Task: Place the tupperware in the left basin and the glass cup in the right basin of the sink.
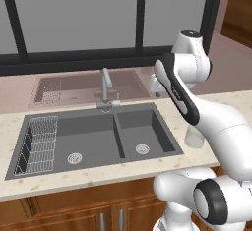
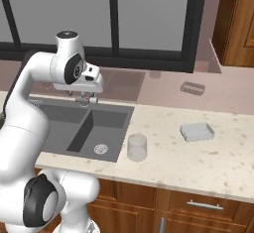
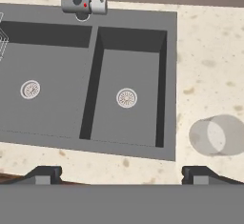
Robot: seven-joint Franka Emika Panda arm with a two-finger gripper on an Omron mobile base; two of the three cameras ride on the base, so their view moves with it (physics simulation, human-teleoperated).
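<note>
Open, empty gripper (image 3: 121, 174) above sink (image 3: 57, 139); both items on the counter.

Nearest, at lower right of hand view: glass cup (image 3: 217, 135), upright, right of the jaws, just beside right basin (image 3: 126, 99). Farther right in right base view: tupperware (image 2: 197, 132), lying flat. Left basin (image 1: 74, 139) with wire rack (image 1: 37, 146) at far left. Faucet (image 1: 106, 85) behind; nothing in the way.

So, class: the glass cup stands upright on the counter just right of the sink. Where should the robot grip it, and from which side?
Grip the glass cup across its round side wall, below the rim, coming down from above. It stands upright with open counter around it, and the open tool probably spans it. The smooth clear wall may slip, so close squarely across the middle.
</note>
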